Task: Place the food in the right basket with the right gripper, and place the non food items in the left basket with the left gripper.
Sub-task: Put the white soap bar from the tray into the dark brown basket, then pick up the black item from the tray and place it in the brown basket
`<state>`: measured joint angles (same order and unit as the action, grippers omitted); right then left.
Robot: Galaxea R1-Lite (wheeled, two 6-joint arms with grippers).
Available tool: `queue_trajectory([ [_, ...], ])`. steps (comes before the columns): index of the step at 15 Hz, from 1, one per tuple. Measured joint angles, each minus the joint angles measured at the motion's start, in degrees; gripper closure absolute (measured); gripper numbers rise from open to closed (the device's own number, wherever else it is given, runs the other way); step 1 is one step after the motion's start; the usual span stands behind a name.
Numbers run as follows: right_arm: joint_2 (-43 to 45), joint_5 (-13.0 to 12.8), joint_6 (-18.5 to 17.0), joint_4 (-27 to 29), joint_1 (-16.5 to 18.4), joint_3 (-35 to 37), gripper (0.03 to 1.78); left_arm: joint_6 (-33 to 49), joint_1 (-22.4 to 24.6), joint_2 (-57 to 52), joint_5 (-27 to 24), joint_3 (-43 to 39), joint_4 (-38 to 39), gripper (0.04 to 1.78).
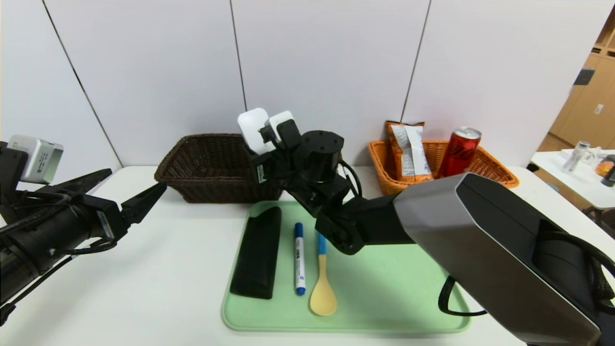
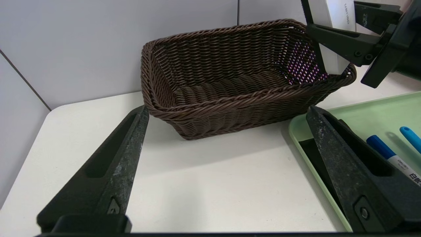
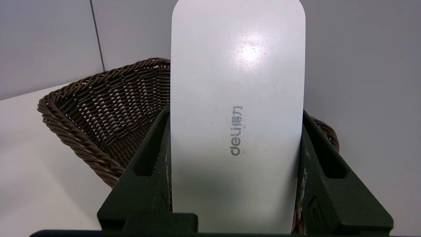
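Head view: the right gripper (image 1: 259,132) is reaching across to the worktop's back left, clamping the white case (image 1: 253,129) upright over the dark brown basket (image 1: 211,168), whose near-right rim sits just under it. Left wrist view: the left gripper (image 2: 227,158) is hanging wide open and empty near the left edge, facing that basket (image 2: 230,85). Right wrist view: the case (image 3: 236,115) is standing on end between the fingers (image 3: 144,171), basket (image 3: 98,115) directly below, so letting go looks like the next call.

An office-like test room. Plain pale partition panels (image 1: 326,62) with dark seams back a bare white table (image 1: 158,274). To the right, light wooden cabinets (image 1: 588,96) line a wall, and a second white table (image 1: 571,182) carries small clutter. No homely or kitchen-like furniture shows.
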<state>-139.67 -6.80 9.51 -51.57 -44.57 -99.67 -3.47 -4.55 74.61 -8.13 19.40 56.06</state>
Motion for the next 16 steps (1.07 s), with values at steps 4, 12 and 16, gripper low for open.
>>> queue_trajectory([
  [4,-0.44,-0.11,-0.09,0.68,0.30,-0.82,0.68,-0.02,-0.02,0.01,0.00,0.00,0.02,0.13],
  [12,-1.88,-0.63,-0.09,1.43,0.55,-5.86,0.31,-0.02,-0.02,0.01,0.01,0.02,0.02,0.13],
  [16,0.78,-0.83,0.11,1.65,2.24,-5.68,0.23,0.00,-0.02,0.12,0.00,0.39,0.02,0.13],
])
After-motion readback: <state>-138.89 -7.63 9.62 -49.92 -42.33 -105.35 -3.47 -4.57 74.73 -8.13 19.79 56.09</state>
